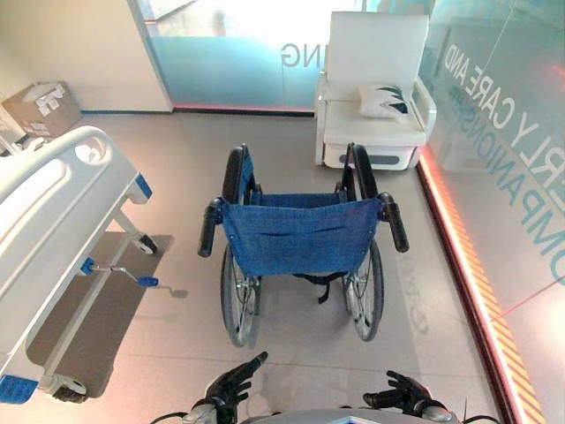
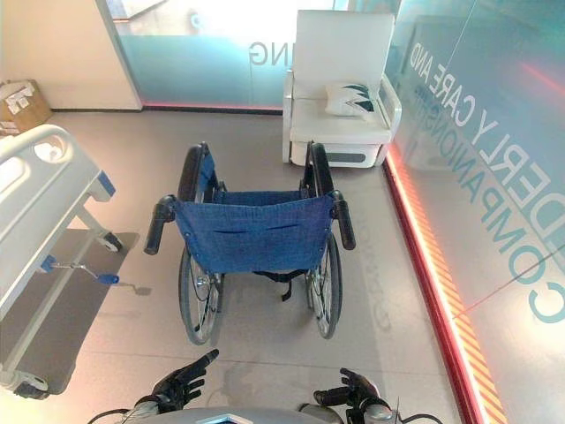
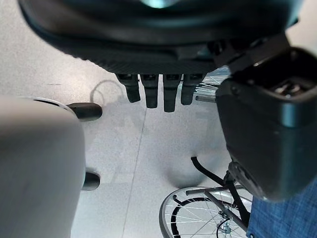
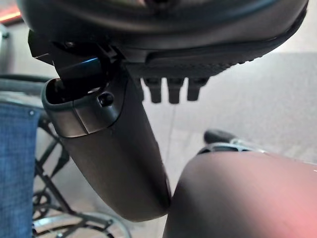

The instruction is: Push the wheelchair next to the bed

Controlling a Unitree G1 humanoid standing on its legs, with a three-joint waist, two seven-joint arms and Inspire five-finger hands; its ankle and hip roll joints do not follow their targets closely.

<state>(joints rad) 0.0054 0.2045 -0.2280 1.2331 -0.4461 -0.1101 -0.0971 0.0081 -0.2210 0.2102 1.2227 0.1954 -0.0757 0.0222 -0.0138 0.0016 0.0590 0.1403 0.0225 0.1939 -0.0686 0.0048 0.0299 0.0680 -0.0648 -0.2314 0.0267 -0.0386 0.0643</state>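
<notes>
Blue cloth formed the backrest of the wheelchair (image 1: 300, 234), which stood mid-floor with its back to the robot and its black push handles (image 1: 209, 228) pointing rearward, apparently placed to be taken from behind. The bed (image 1: 53, 203) lay apart on its left, and a white armchair (image 1: 371, 88) stood beyond. Both hands hung low, short of the handles. The left hand (image 1: 234, 384) had its fingers stretched mostly downward and the right hand (image 1: 402, 396) was loosely relaxed, each holding nothing.
</notes>
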